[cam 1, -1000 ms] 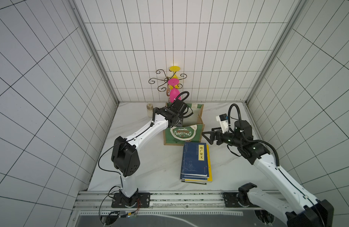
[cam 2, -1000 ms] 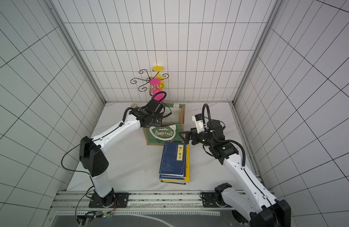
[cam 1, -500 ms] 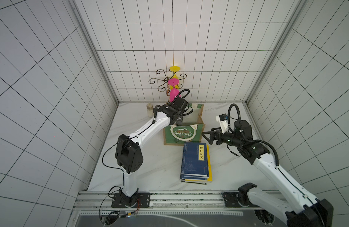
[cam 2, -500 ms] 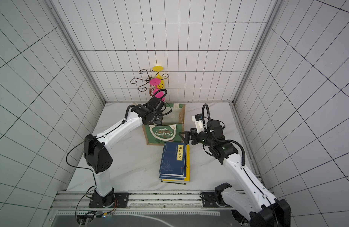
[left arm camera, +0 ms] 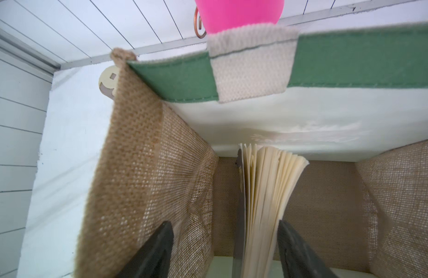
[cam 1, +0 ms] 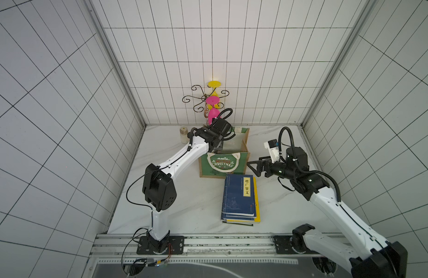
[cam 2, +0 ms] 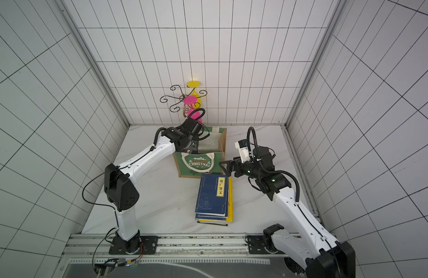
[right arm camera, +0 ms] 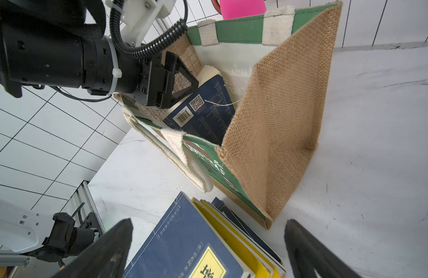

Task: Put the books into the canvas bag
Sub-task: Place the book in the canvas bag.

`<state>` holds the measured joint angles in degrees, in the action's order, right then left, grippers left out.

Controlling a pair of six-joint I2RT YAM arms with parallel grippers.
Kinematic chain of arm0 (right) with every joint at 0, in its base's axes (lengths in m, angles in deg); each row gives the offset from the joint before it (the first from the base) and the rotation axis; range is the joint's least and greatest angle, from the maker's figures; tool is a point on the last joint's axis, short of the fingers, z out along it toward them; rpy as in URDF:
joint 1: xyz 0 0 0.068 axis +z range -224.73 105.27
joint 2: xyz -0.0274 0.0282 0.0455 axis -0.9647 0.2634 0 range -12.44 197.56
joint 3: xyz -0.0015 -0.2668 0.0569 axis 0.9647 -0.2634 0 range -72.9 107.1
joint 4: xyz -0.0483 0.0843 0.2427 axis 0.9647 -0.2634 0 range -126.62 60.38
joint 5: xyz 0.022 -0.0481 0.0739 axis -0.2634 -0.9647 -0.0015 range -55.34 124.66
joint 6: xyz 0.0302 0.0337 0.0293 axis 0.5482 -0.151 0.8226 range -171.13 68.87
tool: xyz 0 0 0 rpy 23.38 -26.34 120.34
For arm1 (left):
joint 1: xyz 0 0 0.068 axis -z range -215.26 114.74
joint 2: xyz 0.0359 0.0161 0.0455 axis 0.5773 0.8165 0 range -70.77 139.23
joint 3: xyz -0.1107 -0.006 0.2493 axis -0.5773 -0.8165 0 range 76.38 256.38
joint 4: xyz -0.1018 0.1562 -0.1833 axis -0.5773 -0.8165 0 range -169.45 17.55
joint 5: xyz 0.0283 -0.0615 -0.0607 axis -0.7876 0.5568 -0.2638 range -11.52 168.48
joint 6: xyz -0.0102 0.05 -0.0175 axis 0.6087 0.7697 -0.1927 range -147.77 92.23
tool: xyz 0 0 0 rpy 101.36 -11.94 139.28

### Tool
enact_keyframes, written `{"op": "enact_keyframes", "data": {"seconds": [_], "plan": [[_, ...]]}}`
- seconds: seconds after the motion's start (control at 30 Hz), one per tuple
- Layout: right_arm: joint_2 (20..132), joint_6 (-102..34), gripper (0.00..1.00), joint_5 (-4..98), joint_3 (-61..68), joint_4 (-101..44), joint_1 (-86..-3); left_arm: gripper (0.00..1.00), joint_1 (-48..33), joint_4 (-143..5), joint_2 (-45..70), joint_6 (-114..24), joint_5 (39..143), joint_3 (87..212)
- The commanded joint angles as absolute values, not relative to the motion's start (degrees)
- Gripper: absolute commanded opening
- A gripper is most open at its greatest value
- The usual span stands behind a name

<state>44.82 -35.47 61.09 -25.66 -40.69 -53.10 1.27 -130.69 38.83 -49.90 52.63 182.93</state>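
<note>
Inside the canvas bag (cam 1: 222, 164), at 12 o'clock from the stack of books (cam 1: 238, 195), the left gripper (left arm camera: 224, 222) stands open around a navy book (left arm camera: 263, 192), while the right gripper (cam 1: 254, 166) hovers wide open at the bag's 3 o'clock.

Book (right arm camera: 208, 113) in bag (cam 1: 205, 166); stack (cam 1: 237, 195) before bag

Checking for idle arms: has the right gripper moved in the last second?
No. The right gripper still hovers open at the same spot beside the canvas bag, at its front corner, above the far end of the book stack.
</note>
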Motion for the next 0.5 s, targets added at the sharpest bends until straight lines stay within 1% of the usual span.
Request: {"op": "enact_keyframes", "data": {"seconds": [0.0,0.1,0.23,0.47], "plan": [[45.1,-35.4,0.99,61.6,-28.0,-39.3,-53.5,0.71,1.0,-128.8,36.6,-49.8,51.8,182.9],[45.1,-35.4,0.99,61.5,-28.0,-39.3,-53.5,0.74,1.0,-127.8,36.0,-49.2,53.7,183.2],[45.2,-35.5,0.99,61.4,-28.0,-39.2,-53.5,0.75,1.0,-125.7,34.3,-48.4,54.8,182.3],[45.4,-35.6,0.99,61.5,-27.9,-39.2,-53.5,0.80,1.0,-119.7,30.8,-45.6,56.7,178.8]]}}
